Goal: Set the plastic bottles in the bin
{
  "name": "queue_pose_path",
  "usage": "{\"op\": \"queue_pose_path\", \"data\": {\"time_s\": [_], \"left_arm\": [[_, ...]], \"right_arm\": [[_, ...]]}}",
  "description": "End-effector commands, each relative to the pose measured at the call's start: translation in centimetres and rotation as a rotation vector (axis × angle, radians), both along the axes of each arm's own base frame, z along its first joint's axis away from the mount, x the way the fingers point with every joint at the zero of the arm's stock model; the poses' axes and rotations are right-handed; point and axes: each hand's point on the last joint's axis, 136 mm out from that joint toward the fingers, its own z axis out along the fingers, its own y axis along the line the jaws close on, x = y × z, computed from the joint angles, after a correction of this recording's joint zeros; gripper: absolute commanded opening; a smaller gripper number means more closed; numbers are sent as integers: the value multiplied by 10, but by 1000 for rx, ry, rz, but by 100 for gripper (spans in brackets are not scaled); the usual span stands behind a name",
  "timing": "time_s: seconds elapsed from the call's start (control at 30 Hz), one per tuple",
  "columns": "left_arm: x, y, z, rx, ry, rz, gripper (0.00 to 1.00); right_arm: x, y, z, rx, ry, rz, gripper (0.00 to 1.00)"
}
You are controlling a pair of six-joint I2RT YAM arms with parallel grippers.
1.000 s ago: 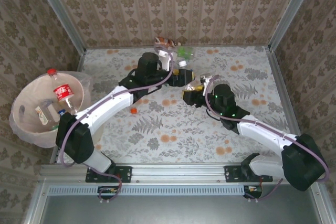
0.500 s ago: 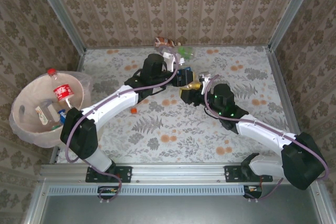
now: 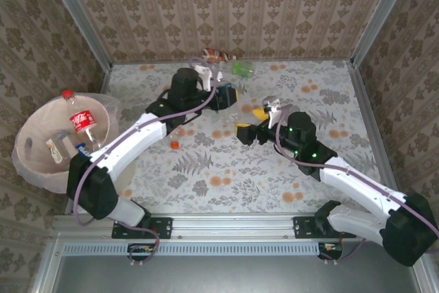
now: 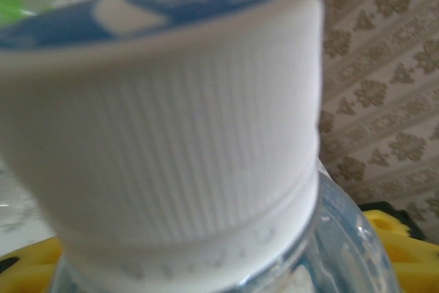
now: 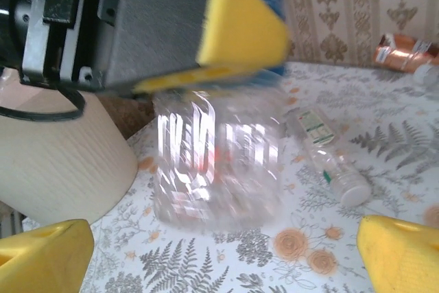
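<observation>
Left jaws: clenched on a clear bottle [image 5: 216, 162] up by its neck, over the far middle of the table [image 3: 226, 169].
Held bottle's top: a white cap [image 4: 158, 135] with a blue disc, right up against the left wrist camera.
Right jaws: released, yellow tips spread wide, grasping nothing, just beside the held bottle.
Bin [image 3: 41, 125]: at the table's left edge, well apart from both arms' jaws; a red-label bottle [image 3: 81, 120] leans inside.
Loose bottles: a slim bottle [image 5: 328, 159] lying near the held one; a brown bottle [image 3: 217, 53] and a green bottle [image 3: 241, 68] by the far wall.
</observation>
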Motion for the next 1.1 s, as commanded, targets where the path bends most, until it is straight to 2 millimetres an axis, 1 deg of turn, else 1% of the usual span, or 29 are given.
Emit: {"op": "queue_pose_path", "data": {"time_s": [0.0, 0.07, 0.17, 0.27, 0.4, 0.47, 0.5, 0.53, 0.63, 0.8, 0.93, 1.0, 1.07], "left_arm": [[0, 42, 22, 118, -82, 112, 52], [-3, 59, 32, 166, -106, 147, 53], [-9, 88, 52, 187, -138, 210, 54], [-15, 124, 71, 219, -155, 294, 53], [-27, 166, 101, 256, -232, 403, 53], [-36, 178, 113, 263, -267, 428, 53], [-37, 192, 119, 279, -281, 467, 53], [-39, 199, 124, 294, -296, 489, 53], [-47, 224, 135, 372, -339, 569, 53], [-61, 272, 154, 534, -393, 734, 52], [-68, 304, 159, 572, -403, 848, 52], [-72, 328, 161, 632, -386, 929, 52], [-75, 351, 158, 698, -347, 999, 52]], "right_arm": [[9, -26, -3, -77, -31, -142, 100], [17, -39, -2, -80, -35, -223, 100], [27, -44, -5, -112, -12, -274, 100], [38, -51, -11, -114, 6, -343, 100], [51, -55, -17, -123, 21, -401, 100], [55, -55, -20, -133, 32, -413, 100], [56, -55, -22, -140, 37, -415, 100], [57, -54, -23, -144, 41, -411, 100], [58, -51, -27, -159, 53, -400, 100], [60, -52, -32, -174, 73, -409, 100], [63, -52, -38, -181, 96, -420, 100], [65, -50, -42, -191, 115, -419, 100], [66, -49, -45, -199, 130, -414, 99]]}}
